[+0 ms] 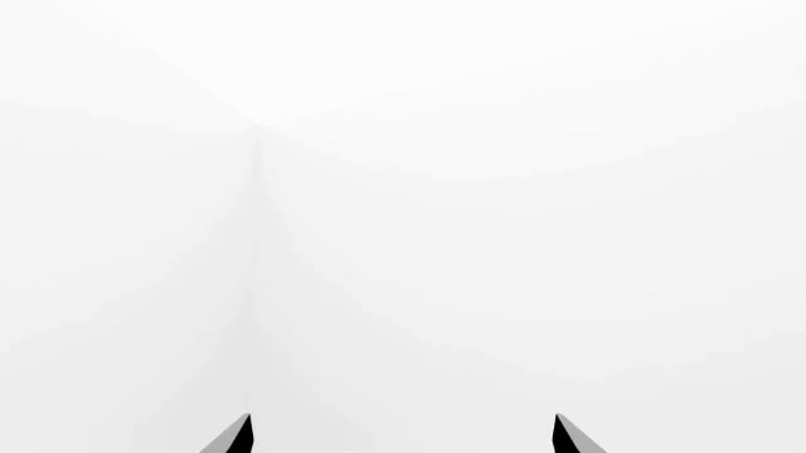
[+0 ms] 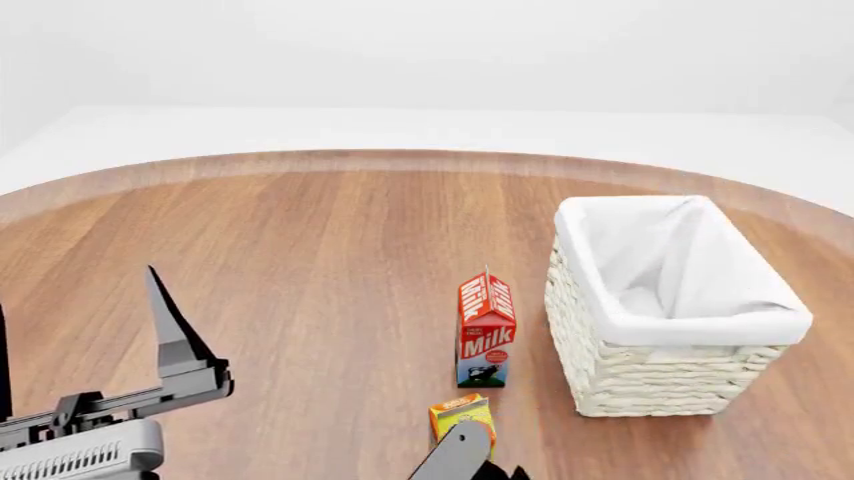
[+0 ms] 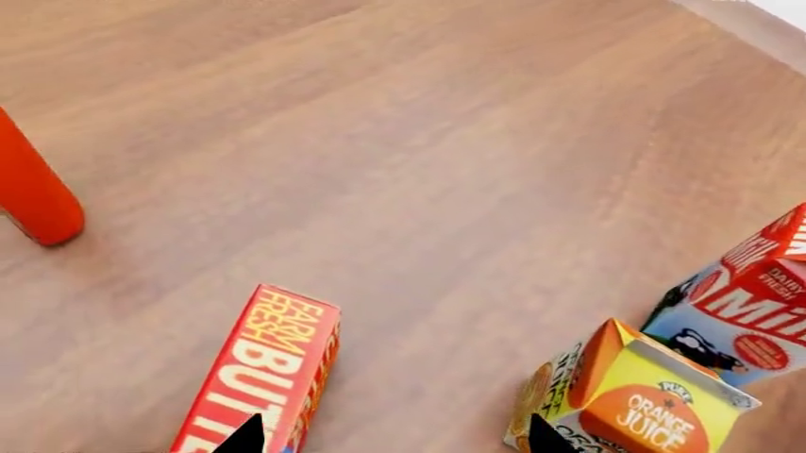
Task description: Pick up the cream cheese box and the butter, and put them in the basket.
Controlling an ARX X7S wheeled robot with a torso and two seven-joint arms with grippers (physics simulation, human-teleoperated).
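The butter (image 3: 259, 373) is a red box with white lettering, lying on the wooden table in the right wrist view. My right gripper (image 3: 393, 436) is open above the table, one fingertip (image 3: 245, 436) over the butter's end and the other beside the orange juice carton. The white wicker basket (image 2: 641, 370) with its cloth liner stands at the right in the head view. My left gripper (image 1: 403, 434) is open and empty, facing only a blank white wall; its finger (image 2: 167, 320) shows at the lower left of the head view. The cream cheese box is out of view.
A red milk carton (image 2: 486, 330) stands just left of the basket and also shows in the right wrist view (image 3: 749, 302). An orange juice carton (image 2: 461, 415) stands in front of it, seen close in the right wrist view (image 3: 629, 396). A red rounded object (image 3: 36, 193) lies farther off.
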